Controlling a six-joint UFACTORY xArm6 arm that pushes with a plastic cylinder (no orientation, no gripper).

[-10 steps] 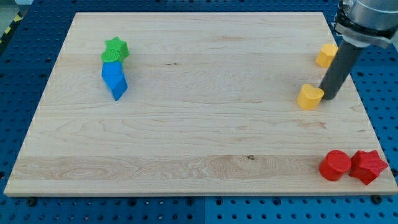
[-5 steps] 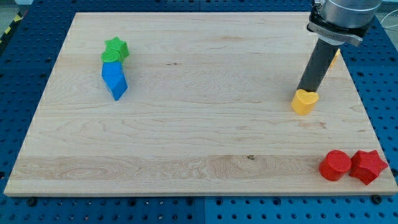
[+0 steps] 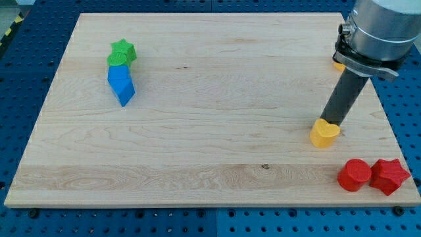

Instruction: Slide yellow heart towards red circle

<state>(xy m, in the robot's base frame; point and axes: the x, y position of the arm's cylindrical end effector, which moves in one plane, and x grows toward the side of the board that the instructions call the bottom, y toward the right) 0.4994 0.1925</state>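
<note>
Now the yellow heart (image 3: 325, 133) has slid down the board, nearer the red circle (image 3: 354, 175) though still up-left of it. My tip (image 3: 331, 122), a bare fingerless rod, presses its top edge; progress looks good.

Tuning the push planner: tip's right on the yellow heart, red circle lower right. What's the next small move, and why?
Probably keep pushing toward the view's bottom, angled slightly right. My tip sits against the top edge of the yellow heart, and the red circle lies below and to the right of it, beside the red star. A gap of bare board remains between heart and circle.
</note>
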